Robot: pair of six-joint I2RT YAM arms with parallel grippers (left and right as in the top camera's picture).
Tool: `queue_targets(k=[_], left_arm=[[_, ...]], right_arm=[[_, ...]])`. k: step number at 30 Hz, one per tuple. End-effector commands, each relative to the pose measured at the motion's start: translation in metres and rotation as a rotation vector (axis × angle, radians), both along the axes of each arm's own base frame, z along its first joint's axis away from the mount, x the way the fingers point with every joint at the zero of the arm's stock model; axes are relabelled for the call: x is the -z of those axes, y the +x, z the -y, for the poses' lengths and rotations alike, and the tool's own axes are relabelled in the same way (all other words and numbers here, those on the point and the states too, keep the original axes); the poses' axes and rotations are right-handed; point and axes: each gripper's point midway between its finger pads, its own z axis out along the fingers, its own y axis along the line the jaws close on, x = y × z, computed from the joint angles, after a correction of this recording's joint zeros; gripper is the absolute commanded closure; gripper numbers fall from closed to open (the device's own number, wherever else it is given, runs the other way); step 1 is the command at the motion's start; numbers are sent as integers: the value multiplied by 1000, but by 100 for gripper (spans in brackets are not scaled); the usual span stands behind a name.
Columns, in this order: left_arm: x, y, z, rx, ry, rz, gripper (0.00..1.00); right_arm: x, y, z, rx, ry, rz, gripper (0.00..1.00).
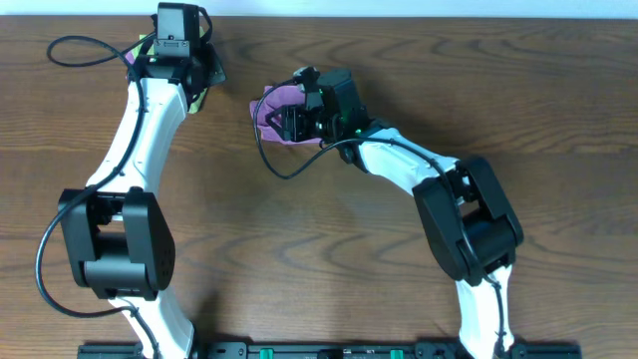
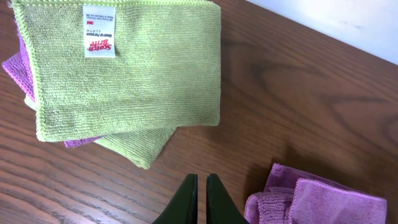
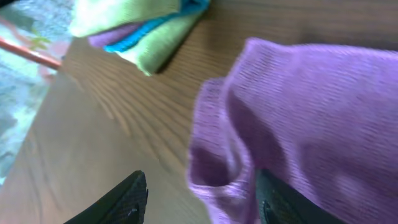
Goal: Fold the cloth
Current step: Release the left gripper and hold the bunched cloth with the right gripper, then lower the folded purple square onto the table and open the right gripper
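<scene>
Right gripper point(image 3: 200, 186), partly open and empty, straddles the cloth point(image 3: 311, 93), likely to pinch its bunched edge; left gripper point(image 2: 201, 186), closed empty, waits aside.

On my worktop point(image 1: 319, 219) the cloth point(image 1: 271, 104) lies toward the far edge, a little left of centre. The stack of folded cloths point(image 2: 124, 68) sits apart from it, to its left. My right pincer point(image 3: 202, 196) is over the cloth's left part with an edge between its fingers, and my left pincer point(image 2: 200, 186) hangs above bare worktop between stack and cloth.
</scene>
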Motion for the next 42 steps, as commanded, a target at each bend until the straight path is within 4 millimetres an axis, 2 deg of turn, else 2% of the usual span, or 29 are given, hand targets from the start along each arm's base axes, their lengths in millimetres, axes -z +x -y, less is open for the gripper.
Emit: queue_targets(k=[1, 6, 13, 17, 20, 23, 26, 27, 29, 30, 33, 34, 35, 36, 37, 40, 42], left_arm=[[-20, 2, -5, -5, 12, 40, 92], [-20, 2, -6, -7, 12, 42, 93], [-22, 4, -6, -7, 11, 53, 93], [-22, 5, -7, -8, 12, 56, 93], [-24, 6, -8, -11, 11, 64, 92], [-24, 7, -10, -15, 10, 66, 92], [-23, 6, -12, -19, 10, 62, 92], [-24, 5, -13, -21, 11, 60, 92], [-24, 3, -18, -28, 9, 54, 83], [-25, 0, -19, -28, 3, 47, 75], [-31, -9, -20, -10, -48, 30, 67], [-33, -13, -19, 1, -73, 22, 55], [-35, -17, -18, 13, -99, 14, 35], [-36, -22, -16, 25, -125, 3, 15], [-38, -27, -13, 42, -162, -9, 5], [-37, -40, -5, 59, -253, -53, 4], [-31, -51, 0, 30, -336, -111, 5]], right_arm=[[10, 5, 1, 32, -32, -3, 44], [15, -1, -4, 18, -40, -11, 44], [29, -23, -30, -41, -54, -29, 45], [18, -34, -50, -98, -7, 5, 45], [16, -42, -58, -132, 10, 0, 45], [15, -44, -60, -144, 16, -4, 46], [10, -39, -54, -131, 20, 4, 50], [5, -33, -49, -118, 24, 11, 50], [-7, -18, -33, -72, 19, 29, 50], [-15, -10, -21, -55, 11, 50, 48], [-46, 11, 18, -14, -13, 110, 40], [-59, 14, 32, -10, -31, 136, 32], [-71, 15, 43, -14, -43, 159, 22], [-82, 15, 54, -21, -55, 181, 4], [-95, 14, 68, -18, -77, 196, 1], [-121, 6, 106, 0, -131, 206, 1], [-138, -5, 139, 20, -171, 195, 1]])
